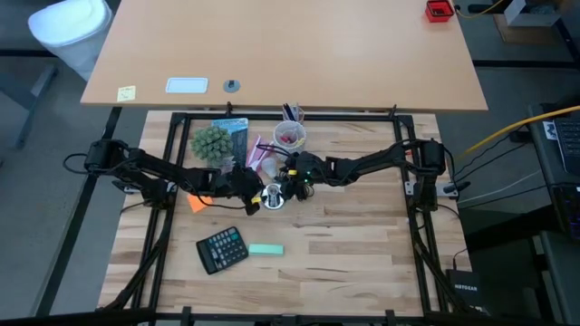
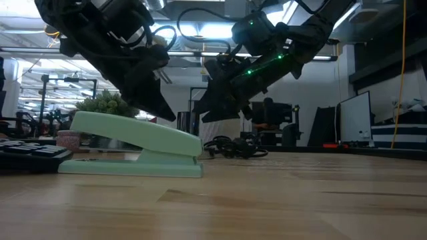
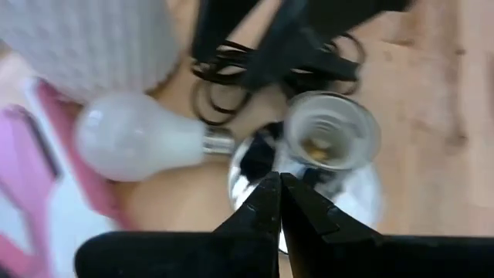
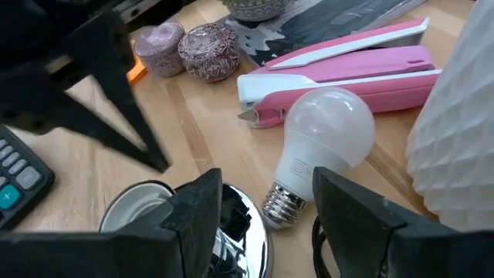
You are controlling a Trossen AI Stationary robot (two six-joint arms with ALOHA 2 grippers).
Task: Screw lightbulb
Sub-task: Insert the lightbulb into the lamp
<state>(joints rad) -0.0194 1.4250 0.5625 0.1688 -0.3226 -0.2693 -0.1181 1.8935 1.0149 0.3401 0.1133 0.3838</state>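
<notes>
The lightbulb [image 4: 324, 139] [image 3: 139, 137] is pale white and lies on its side on the wooden table, its metal screw cap [image 4: 282, 205] toward the shiny silver lamp base [image 3: 363, 193]. The base's open socket [image 3: 332, 139] stands upright. My left gripper [image 3: 279, 193] [image 1: 246, 192] is shut and sits just short of the base, with nothing between its fingers. My right gripper [image 4: 266, 220] [image 1: 288, 181] is open. One of its fingers stands over the base and the other beside the bulb's screw cap. I see no touch.
A pink stapler [image 4: 347, 66] and a white textured cup [image 4: 463, 131] lie right behind the bulb. The lamp's black cord [image 3: 224, 85] is coiled by the base. A calculator [image 1: 222, 249] and a green stapler [image 1: 265, 249] sit nearer the front edge. A green plant [image 1: 211, 142] stands at the back left.
</notes>
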